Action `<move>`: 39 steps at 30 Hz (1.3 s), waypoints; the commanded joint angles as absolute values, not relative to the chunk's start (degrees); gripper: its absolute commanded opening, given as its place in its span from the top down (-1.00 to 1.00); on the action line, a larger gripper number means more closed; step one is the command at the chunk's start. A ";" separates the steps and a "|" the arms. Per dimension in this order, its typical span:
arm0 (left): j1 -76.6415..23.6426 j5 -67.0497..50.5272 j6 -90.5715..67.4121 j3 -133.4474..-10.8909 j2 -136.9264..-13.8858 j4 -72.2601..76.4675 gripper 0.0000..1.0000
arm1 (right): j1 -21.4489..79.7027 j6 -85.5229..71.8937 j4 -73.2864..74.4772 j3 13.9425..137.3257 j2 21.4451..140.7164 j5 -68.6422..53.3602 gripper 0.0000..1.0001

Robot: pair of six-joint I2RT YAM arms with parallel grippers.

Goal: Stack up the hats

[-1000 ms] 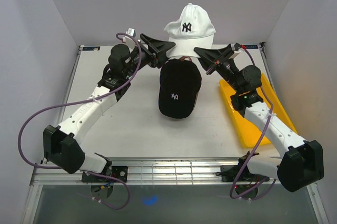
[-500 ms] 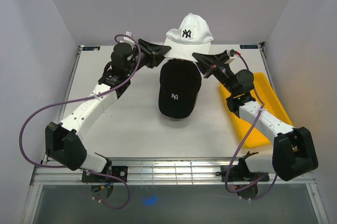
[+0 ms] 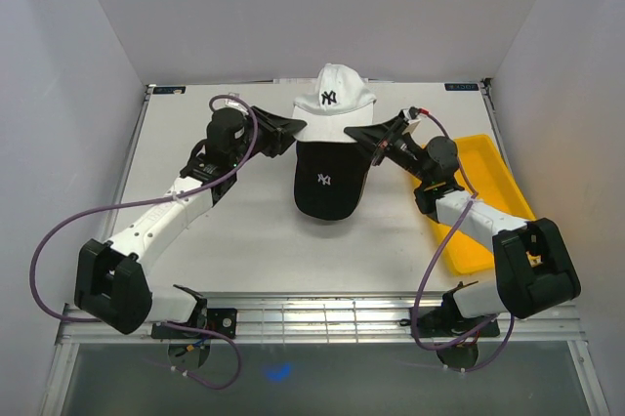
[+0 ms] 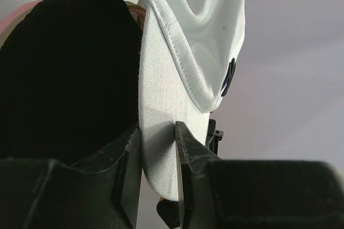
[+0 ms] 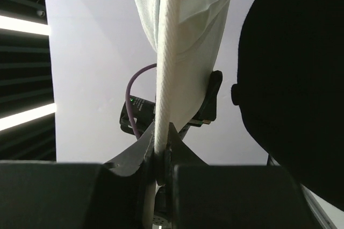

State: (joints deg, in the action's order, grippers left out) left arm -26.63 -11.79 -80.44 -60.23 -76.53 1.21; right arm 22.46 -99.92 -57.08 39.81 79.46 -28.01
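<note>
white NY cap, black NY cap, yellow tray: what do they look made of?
white cap: woven cotton-like twill, matte. Fine diagonal ribbing and stitch rows show on the brim in both wrist views.
black cap: likely matte fabric too, with an embroidered-looking logo. The weave is too dark to read.
yellow tray: probably moulded plastic, with a smooth, uniform colour and a raised rim.

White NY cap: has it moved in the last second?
Yes. In the top view the white cap has moved toward the table's near edge, now meeting the black cap, which has stayed put.

Yellow tray out on the right.
The tray (image 3: 495, 168) lies flat on the white table (image 3: 254, 235), close to its right edge, grey walls all round.
</note>
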 commanded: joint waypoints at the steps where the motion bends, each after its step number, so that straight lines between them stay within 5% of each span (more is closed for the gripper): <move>1: -28.48 -15.73 -77.52 -59.06 -72.69 2.90 1.00 | 24.35 -93.43 -58.36 39.29 79.19 -39.10 0.84; 39: -28.39 -17.75 -73.39 -47.99 -68.47 1.76 1.00 | 25.05 -74.09 -45.97 25.84 72.42 -39.99 0.84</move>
State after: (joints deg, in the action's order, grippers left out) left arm -27.59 -16.58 -75.42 -48.25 -70.81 0.34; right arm 23.20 -80.05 -51.59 28.01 72.23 -33.28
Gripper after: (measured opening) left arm 0.348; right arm 0.098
